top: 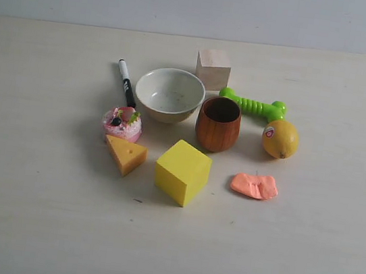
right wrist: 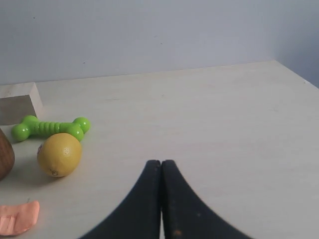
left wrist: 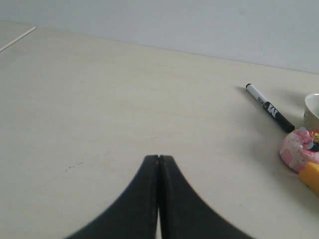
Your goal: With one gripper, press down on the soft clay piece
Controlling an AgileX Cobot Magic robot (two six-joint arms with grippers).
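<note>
The soft clay piece (top: 255, 186) is a flat salmon-pink lump lying on the table in front of the lemon (top: 281, 138); the right wrist view catches its edge (right wrist: 19, 217) at the border. My right gripper (right wrist: 161, 162) is shut with nothing in it, over bare table well apart from the clay. My left gripper (left wrist: 158, 157) is shut too, empty, over bare table away from the objects. Neither gripper shows in the exterior view.
A brown cup (top: 218, 123), yellow cube (top: 182, 172), cheese wedge (top: 126, 154), pink toy cake (top: 123, 123), white bowl (top: 170, 95), black marker (top: 127, 83), wooden block (top: 213, 68) and green toy bone (top: 252, 106) cluster mid-table behind and to the left of the clay.
</note>
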